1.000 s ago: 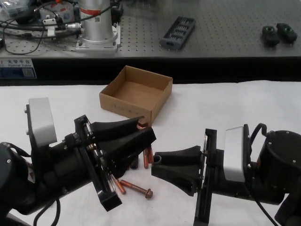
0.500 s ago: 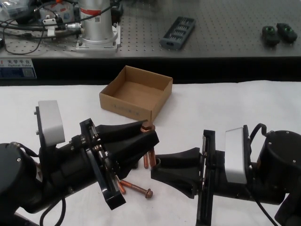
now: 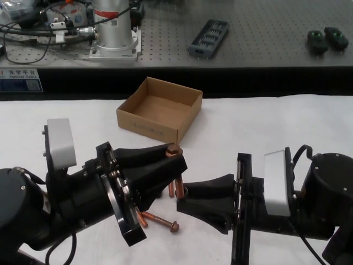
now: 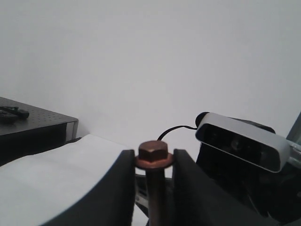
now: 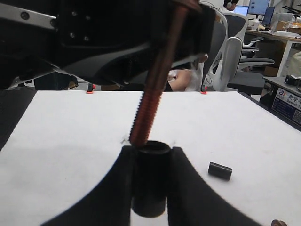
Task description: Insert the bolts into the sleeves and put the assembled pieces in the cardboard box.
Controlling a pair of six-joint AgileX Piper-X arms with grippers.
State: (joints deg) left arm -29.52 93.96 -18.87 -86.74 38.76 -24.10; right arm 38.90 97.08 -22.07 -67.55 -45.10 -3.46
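Observation:
My left gripper (image 4: pixel 153 162) is shut on a copper bolt (image 4: pixel 153 154), gripped just below its hex head with the head up. My right gripper (image 5: pixel 150 160) is shut on a black sleeve (image 5: pixel 150 179) held upright. The bolt's threaded shaft (image 5: pixel 153 94) slants down, and its tip meets the sleeve's open mouth. In the high view the left gripper (image 3: pixel 174 157) sits just above and left of the right gripper (image 3: pixel 185 193), with the bolt (image 3: pixel 179 179) hanging between them. The cardboard box (image 3: pixel 146 126) stands open behind them.
A loose copper bolt (image 3: pixel 160 221) lies on the white cloth below the grippers, and more bolts are partly hidden under the left gripper. A spare black sleeve (image 5: pixel 219 170) lies on the cloth nearby. A metal bench with equipment runs along the back.
The left gripper has shifted right and slightly down with the bolt, bringing its tip over the sleeve. The right gripper has barely moved.

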